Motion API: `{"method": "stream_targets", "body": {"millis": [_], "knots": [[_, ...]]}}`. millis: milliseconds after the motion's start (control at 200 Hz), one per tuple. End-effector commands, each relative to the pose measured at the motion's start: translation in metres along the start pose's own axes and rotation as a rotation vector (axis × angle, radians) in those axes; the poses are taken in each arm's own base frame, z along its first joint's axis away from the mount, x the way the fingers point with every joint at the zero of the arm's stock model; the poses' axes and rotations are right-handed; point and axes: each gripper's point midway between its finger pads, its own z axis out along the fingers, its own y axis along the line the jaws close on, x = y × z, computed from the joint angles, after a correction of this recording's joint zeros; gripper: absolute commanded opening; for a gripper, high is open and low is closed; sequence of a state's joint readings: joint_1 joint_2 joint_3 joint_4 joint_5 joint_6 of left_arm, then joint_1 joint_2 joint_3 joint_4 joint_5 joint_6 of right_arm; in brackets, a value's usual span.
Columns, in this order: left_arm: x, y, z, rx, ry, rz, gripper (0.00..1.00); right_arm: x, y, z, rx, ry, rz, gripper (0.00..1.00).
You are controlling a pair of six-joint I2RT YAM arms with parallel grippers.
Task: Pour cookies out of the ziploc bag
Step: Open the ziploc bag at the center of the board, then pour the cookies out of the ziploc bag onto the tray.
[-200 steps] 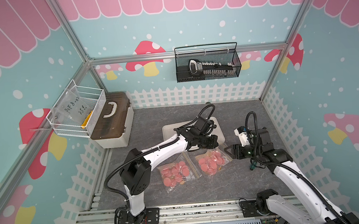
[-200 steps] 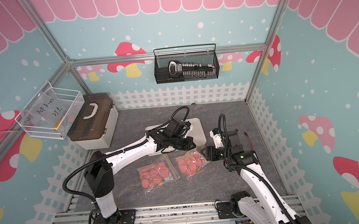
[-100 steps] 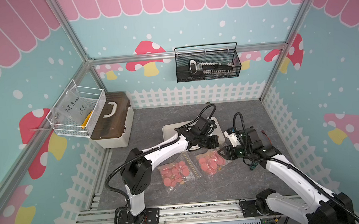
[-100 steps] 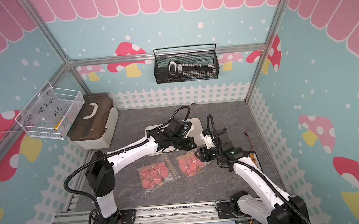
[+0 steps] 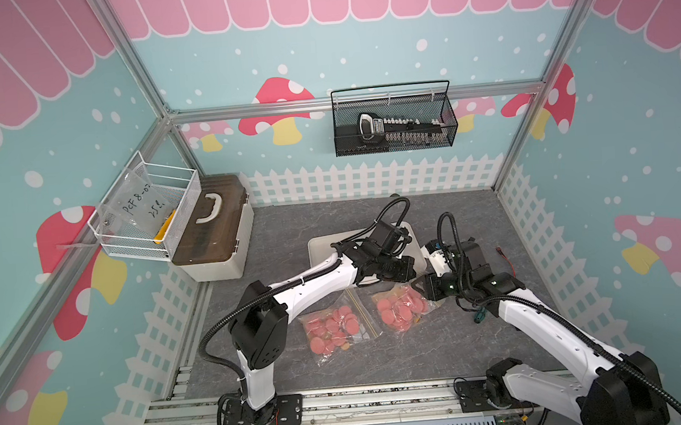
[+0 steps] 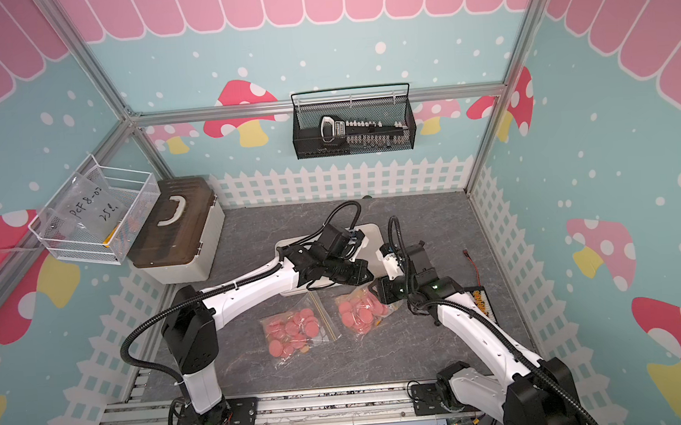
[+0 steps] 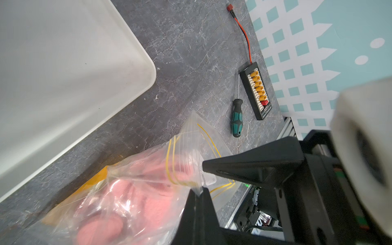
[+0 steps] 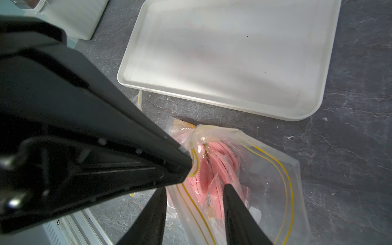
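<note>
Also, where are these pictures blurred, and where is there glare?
Left wrist view: the white arm housing is out of focus, the screwdriver sharp. Right wrist view: sheen on the ziploc bag, the cookies crisp, the white tray washed out.

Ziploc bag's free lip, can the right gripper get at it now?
Probably yes: the right gripper, open, straddles the free lip of the ziploc bag, nothing between; the left gripper pinches the opposite lip.

Robot lab test cell, aluminium frame [image 5: 217, 114], mushroom-print walls [image 5: 634, 160] (staged like a playset), arm bases [image 5: 258, 408] on slotted rail [image 5: 384, 397]

A green-handled screwdriver [image 7: 237, 118] lies beside a connector board [image 7: 257, 91].
</note>
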State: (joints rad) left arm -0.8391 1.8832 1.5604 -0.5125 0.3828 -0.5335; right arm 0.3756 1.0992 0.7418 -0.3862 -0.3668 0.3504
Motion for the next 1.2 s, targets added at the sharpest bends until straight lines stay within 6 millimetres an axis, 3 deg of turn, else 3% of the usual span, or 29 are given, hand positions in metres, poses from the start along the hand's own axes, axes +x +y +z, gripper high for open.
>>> {"method": "stream_targets", "body": {"millis": [0,405,510,670,755,825,916,1041,1196], "knots": [[-0.012,-0.01,-0.008,0.024,-0.027,0.032,0.0,0.003,0.002,0.007,-0.017,0.005,-0.024,0.41],[-0.011,-0.006,-0.008,0.009,-0.031,0.034,0.0,0.008,0.0,0.014,-0.024,0.021,-0.004,0.27],[-0.011,-0.004,-0.009,0.001,-0.033,0.028,0.0,0.009,-0.003,0.016,-0.011,0.026,0.0,0.13],[-0.011,-0.001,-0.012,-0.002,-0.038,0.014,0.2,0.009,-0.005,0.015,0.006,0.02,0.007,0.04],[-0.013,0.004,-0.015,-0.013,-0.047,-0.012,0.36,0.008,-0.006,0.014,0.012,0.013,0.011,0.0],[-0.015,0.008,-0.019,-0.027,-0.06,-0.025,0.5,0.008,-0.008,0.014,0.025,0.012,0.018,0.0],[-0.017,0.012,-0.025,-0.041,-0.075,-0.036,0.6,0.007,-0.011,0.013,0.038,0.005,0.027,0.0],[-0.016,0.016,-0.033,-0.055,-0.09,-0.042,0.68,0.004,-0.014,0.012,0.059,-0.012,0.055,0.0],[-0.013,0.032,-0.037,-0.077,-0.09,-0.078,0.69,-0.003,-0.027,0.007,0.113,-0.041,0.103,0.0]]}}
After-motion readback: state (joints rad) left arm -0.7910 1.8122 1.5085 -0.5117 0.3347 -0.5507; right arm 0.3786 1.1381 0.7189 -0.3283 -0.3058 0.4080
